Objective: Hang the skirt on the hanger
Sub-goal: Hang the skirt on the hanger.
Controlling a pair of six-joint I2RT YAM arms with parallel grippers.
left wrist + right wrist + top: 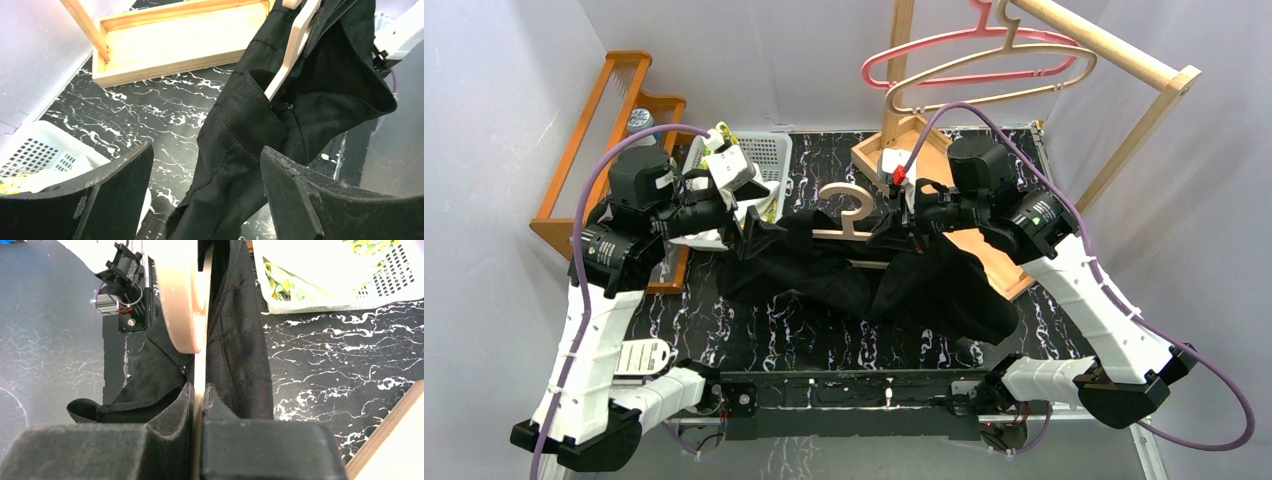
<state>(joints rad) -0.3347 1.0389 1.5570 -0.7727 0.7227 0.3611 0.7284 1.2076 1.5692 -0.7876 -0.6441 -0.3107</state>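
The black marbled table (754, 330) fills the middle of the top view. Over it the black skirt (924, 285) spreads from the centre toward the lower right, its bulk hanging above the tabletop and its upper edge gathered around the wooden hanger (856, 205), whose hook curls just above the cloth at frame centre. At the upper right a pale wooden rail (1124, 50) carries a pink hanger (944, 45) and a beige one. Its tray-like base (999, 265) sits below it, partly under the skirt's right side. An orange-brown wooden rack (624, 75) leans at the upper left, with a white basket (764, 150) beside it, right of it. The right gripper (902, 215), centre-right, is pinched narrow on the hanger. In its wrist view the gripper (197, 415) squeezes the hanger's thin pale strip (198, 370), with skirt cloth (240, 340) lying along both sides. The left gripper (749, 232), left of centre, sits at the skirt's left edge. In its wrist view the dark fingers (100, 195) are spread wide with nothing clamped. The skirt (250, 125) hangs in the gap beyond them, the hanger arm (292, 45) poking from its waistband toward the upper right.
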